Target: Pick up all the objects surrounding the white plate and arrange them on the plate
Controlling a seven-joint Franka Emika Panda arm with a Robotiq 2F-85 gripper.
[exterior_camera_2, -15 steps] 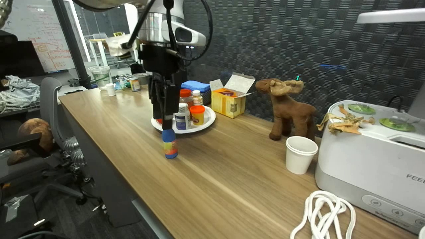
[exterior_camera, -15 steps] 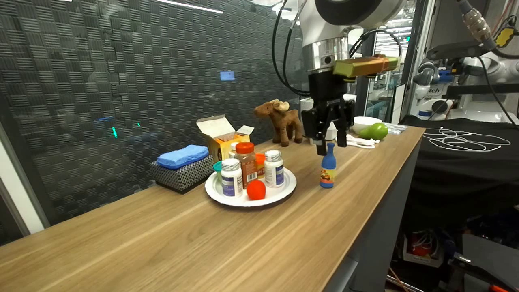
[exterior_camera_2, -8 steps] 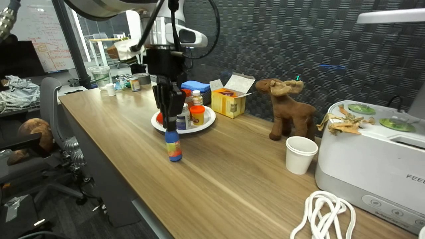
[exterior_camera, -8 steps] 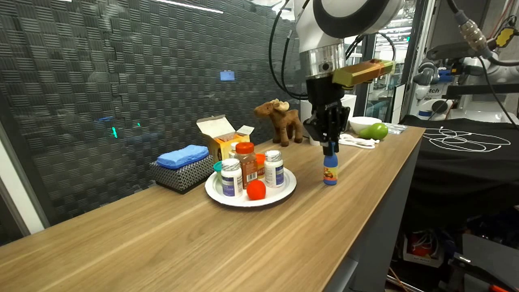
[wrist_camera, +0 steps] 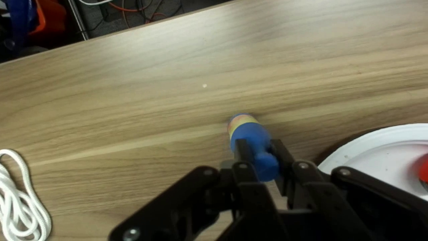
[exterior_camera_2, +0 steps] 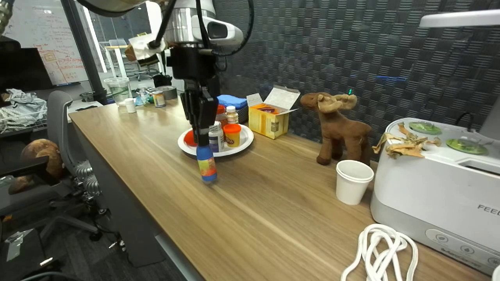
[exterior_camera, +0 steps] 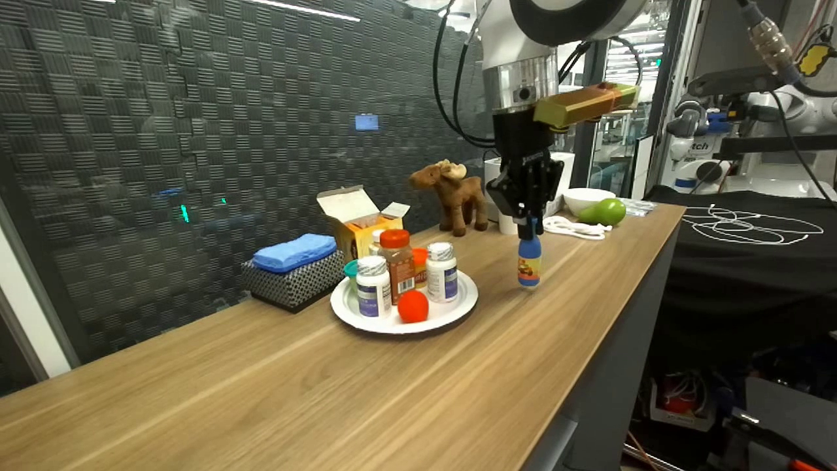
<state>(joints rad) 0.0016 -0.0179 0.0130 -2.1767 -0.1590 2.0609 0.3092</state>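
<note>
Bottle [exterior_camera: 529, 263], blue, now higher than before, snug in the claw [wrist_camera: 261, 150]

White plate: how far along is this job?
Done: the white plate holds two white bottles, a red-capped jar, a red ball and an orange-lidded tub. In hand: the blue bottle, neck clamped in the gripper. Left, apparently: moving it from beside the plate onto it.
</note>
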